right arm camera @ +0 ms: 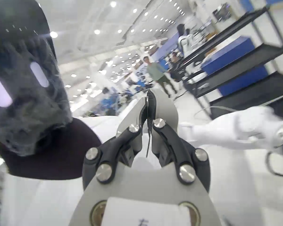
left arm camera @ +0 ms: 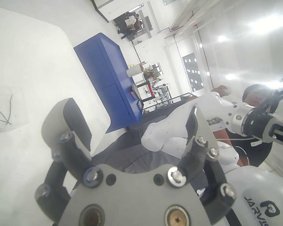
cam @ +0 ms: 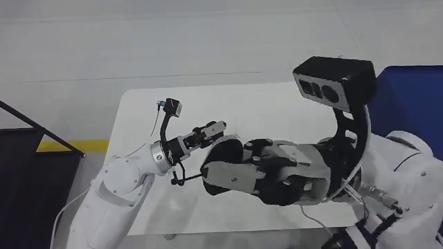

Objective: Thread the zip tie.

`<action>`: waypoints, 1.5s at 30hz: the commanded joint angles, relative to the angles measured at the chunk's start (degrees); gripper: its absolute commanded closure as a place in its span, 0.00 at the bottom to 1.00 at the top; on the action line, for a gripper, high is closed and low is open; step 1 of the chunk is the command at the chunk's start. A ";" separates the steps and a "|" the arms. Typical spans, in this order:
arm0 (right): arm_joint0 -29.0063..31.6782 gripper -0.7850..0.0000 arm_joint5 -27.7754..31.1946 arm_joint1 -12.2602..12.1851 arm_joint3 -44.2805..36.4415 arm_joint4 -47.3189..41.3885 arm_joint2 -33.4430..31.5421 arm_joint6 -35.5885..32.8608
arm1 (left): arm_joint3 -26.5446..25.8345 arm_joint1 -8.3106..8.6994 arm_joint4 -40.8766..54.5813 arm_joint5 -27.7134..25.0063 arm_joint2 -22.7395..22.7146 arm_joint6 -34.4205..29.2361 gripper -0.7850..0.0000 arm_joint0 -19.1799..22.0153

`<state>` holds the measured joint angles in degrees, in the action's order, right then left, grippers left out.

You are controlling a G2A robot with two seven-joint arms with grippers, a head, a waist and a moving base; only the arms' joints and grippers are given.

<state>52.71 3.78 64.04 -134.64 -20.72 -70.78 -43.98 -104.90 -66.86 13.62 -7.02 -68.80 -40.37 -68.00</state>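
Since your right gripper (right arm camera: pixel 149 95) is clenched on the thin black zip tie (right arm camera: pixel 147 145), one end poking out toward the wrist, bring the released left gripper (left arm camera: pixel 132 105) in slowly and take the free end squarely.

There are two tools, the left tool (left arm camera: pixel 132 111) and the right tool (right arm camera: pixel 149 99), one black zip tie (right arm camera: pixel 147 142), one white surface (cam: pixel 263 107), and roughly three thin dark strips (left arm camera: pixel 4 116) on it.

A white table (cam: pixel 277 104) stands beside a blue cabinet (cam: pixel 415 104).
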 commanded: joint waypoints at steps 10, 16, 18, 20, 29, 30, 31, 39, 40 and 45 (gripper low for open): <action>4.36 1.00 10.96 0.14 0.00 1.94 1.34 1.41 | 0.00 0.00 0.00 0.00 0.00 0.00 0.00 0.00; 1.92 1.00 -8.19 -0.20 0.00 -17.29 1.70 -7.66 | 0.00 0.00 0.00 0.00 0.00 0.00 0.00 0.00; 1.60 1.00 -12.39 -0.15 0.00 -23.86 0.32 -6.80 | 0.00 0.00 0.00 0.00 0.00 0.00 0.00 0.00; 2.00 1.00 -16.70 -0.11 0.00 -30.02 -0.62 -5.11 | 0.00 0.00 0.00 0.00 0.00 0.00 0.00 0.00; 2.33 1.00 -32.80 0.81 0.00 -57.13 0.50 11.17 | 0.00 0.00 0.00 0.00 0.00 0.00 0.00 0.00; 1.83 1.00 -33.42 0.92 0.00 -58.50 1.10 12.00 | 0.00 0.00 0.00 0.00 0.00 0.00 0.00 0.00; 1.62 1.00 -33.89 1.06 0.00 -60.17 1.99 12.34 | 0.00 0.00 0.00 0.00 0.00 0.00 0.00 0.00; -3.14 1.00 -25.46 1.80 0.00 -51.54 2.92 9.08 | 0.00 0.00 0.00 0.00 0.00 0.00 0.00 0.00; -4.25 1.00 -21.16 1.83 0.00 -45.91 2.54 6.13 | 0.00 0.00 0.00 0.00 0.00 0.00 0.00 0.00; -2.21 1.00 -4.95 1.65 0.00 -28.72 1.30 -3.31 | 0.00 0.00 0.00 0.00 0.00 0.00 0.00 0.00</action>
<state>50.23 -4.49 65.75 -134.64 -54.51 -68.83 -45.97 -104.90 -66.86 13.62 -7.02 -68.80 -40.37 -68.00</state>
